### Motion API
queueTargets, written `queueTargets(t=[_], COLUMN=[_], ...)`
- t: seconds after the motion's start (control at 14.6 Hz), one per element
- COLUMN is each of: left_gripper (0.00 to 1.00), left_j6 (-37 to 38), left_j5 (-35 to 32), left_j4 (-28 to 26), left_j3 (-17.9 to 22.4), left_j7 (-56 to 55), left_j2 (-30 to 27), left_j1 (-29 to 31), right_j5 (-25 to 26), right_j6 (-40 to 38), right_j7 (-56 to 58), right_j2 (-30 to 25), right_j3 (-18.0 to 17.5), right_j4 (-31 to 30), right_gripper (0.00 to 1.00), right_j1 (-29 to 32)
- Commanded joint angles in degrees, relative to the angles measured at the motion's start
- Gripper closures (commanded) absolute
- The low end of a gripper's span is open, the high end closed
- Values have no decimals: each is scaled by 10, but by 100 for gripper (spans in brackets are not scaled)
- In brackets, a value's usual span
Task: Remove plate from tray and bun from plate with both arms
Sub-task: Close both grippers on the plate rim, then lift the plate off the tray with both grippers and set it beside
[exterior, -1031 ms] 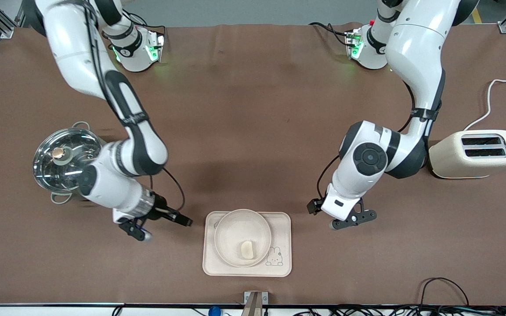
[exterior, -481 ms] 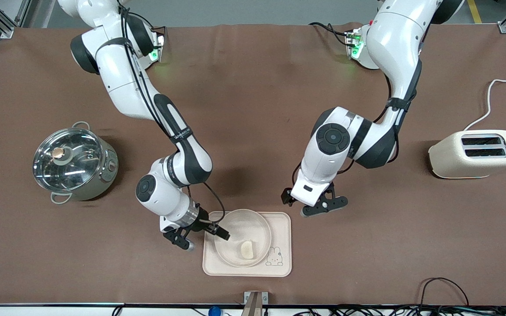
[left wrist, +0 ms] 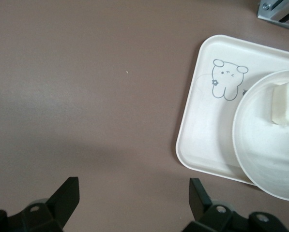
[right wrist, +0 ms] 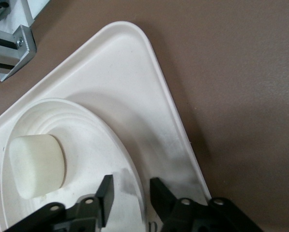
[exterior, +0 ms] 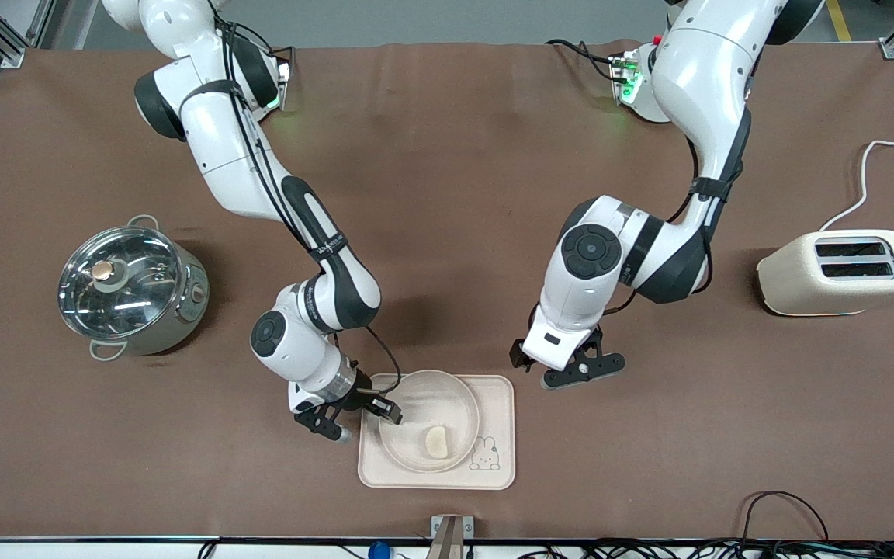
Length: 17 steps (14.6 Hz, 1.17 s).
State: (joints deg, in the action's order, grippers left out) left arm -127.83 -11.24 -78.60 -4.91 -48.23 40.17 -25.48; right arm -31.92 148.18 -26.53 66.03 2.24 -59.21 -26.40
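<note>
The round cream plate [exterior: 414, 400] lies on the rectangular cream tray [exterior: 498, 404] with a rabbit drawing. The pale bun [exterior: 436, 442] lies in the plate. My right gripper [exterior: 387, 411] is low at the plate's rim on the side toward the right arm's end. In the right wrist view its gripper [right wrist: 131, 193] is open, one finger inside the plate [right wrist: 86, 150] and one outside over the tray [right wrist: 129, 87], with the bun [right wrist: 35, 164] close by. My left gripper [exterior: 583, 373] is open and empty over bare table beside the tray [left wrist: 202, 125]; plate [left wrist: 260, 159] and bun [left wrist: 283, 104] show there.
A steel pot with a glass lid [exterior: 125, 287] stands toward the right arm's end. A cream toaster [exterior: 839, 272] with a white cable [exterior: 874, 155] stands toward the left arm's end. A metal bracket [exterior: 451, 536] sits at the table's front edge.
My right gripper has moved from beside the pot to the plate's rim and now straddles it. My left gripper has moved toward the tray, then eased back a little.
</note>
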Motion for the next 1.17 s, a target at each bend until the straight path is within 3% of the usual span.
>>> queueTargets(t=[0.0,0.14,0.34,0.48,0.69,0.89,1.1], left_gripper=[0,0,0,0,0,0,0], left_j6=[2,2,2,1,-1,-2,-1], left_j5=[-12,-12,-12,-12,-18,-26,-25], left_j4=[2,3,3,4,4,4,4], left_j3=[0,0,1,2,3,3,3], left_j7=[-5,-4,-2,-2,-2,-2,-2], left_j2=[3,3,5,8,7,7,8], left_j1=[0,2,3,3,4,6,4], right_j5=[-11,-12,-10,-11,-12,-11,-11], right_j6=[5,5,6,7,89,194,294], right_j7=[-6,-6,3,49,120,137,141], right_j2=[7,-14,-55,-123,-227,-288,-311], right_j3=[-5,-43,-58,-68,-136,-223,-267], right_j4=[16,10,-33,-121,-306,-459,-563], right_gripper=[100,100,100,100,100,100,100], right_j1=[2,31,40,46,83,130,134])
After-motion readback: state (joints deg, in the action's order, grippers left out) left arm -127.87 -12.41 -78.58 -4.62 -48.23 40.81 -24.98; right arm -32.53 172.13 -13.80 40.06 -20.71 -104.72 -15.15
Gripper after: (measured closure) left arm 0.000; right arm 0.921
